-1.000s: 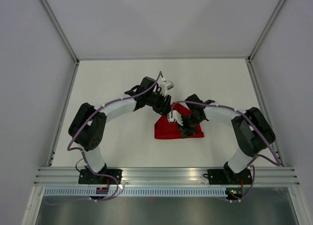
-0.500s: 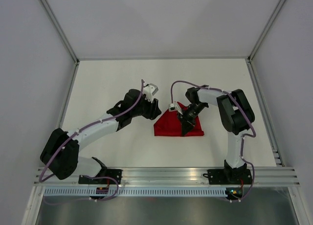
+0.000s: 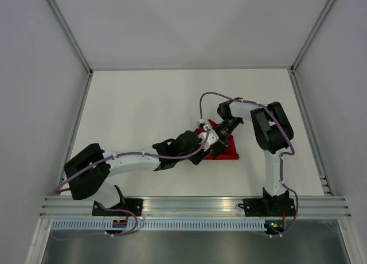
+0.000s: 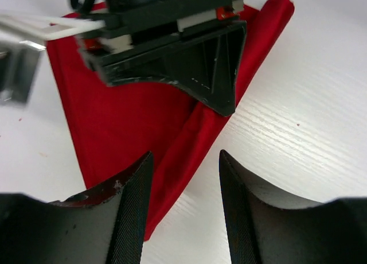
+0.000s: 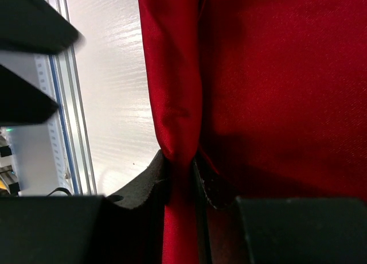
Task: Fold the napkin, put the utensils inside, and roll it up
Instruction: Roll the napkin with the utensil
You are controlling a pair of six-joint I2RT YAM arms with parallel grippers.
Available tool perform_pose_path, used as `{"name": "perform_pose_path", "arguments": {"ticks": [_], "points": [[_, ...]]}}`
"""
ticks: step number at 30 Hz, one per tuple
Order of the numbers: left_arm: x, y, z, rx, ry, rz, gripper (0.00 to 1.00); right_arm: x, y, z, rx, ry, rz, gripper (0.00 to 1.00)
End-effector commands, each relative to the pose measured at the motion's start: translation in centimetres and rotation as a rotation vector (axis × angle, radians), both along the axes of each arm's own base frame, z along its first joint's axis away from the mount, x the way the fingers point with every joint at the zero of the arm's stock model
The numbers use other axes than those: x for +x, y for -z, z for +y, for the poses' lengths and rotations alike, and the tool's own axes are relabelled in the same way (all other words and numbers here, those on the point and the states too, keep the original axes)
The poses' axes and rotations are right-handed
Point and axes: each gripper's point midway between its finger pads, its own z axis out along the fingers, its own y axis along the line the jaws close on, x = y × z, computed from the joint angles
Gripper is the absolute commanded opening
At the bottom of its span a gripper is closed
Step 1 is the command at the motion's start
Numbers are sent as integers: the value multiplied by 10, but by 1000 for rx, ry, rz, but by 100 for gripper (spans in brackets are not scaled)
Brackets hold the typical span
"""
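napkin (image 4: 126,120) fold pinched in right jaws, left jaws parted

Left arm (image 3: 132,159) is found lowered and stretched flat across the worktop (image 3: 132,103), elbow dropped toward 8 o'clock. Left jaws, formerly right beside the napkin (image 3: 230,152) at its 11 o'clock, now stand parted at its 9 o'clock edge, covering that half from above. Right arm (image 3: 269,132), earlier bowed out toward 4 o'clock, now stands folded upright.
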Motion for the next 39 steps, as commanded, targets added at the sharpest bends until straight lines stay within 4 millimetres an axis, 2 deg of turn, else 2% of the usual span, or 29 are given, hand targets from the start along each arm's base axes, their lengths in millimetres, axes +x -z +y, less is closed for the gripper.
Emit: {"name": "perform_pose_path", "arguments": {"ticks": [1, 4, 7, 11, 20, 22, 25, 26, 32, 36, 37, 39], "points": [[9, 3, -22, 90, 53, -124, 55, 10, 53, -28, -142, -106, -97, 9], [4, 22, -36, 162, 100, -147, 55, 11, 54, -29, -145, -104, -89, 9], [0, 30, -45, 192, 136, -163, 55, 11, 55, -29, -148, -103, -82, 9], [3, 48, -48, 233, 154, -176, 55, 11, 57, -30, -151, -104, -74, 9], [11, 75, -47, 293, 153, -207, 53, 12, 58, -31, -154, -102, -65, 9], [10, 85, -45, 313, 159, -202, 50, 12, 58, -31, -155, -101, -62, 9], [8, 96, -43, 333, 166, -191, 39, 11, 59, -31, -157, -106, -48, 9], [7, 99, -42, 336, 167, -187, 31, 11, 59, -31, -158, -106, -46, 9], [-2, 115, -38, 351, 199, -149, 9, 11, 59, -31, -156, -106, -45, 10], [-12, 128, -37, 369, 248, -97, 2, 13, 54, -28, -144, -94, -51, 24], [-16, 130, -38, 365, 269, -80, 2, 15, 49, -27, -134, -91, -62, 34], [-23, 135, -37, 356, 295, -48, 2, 16, 40, -24, -115, -75, -72, 44]]}}
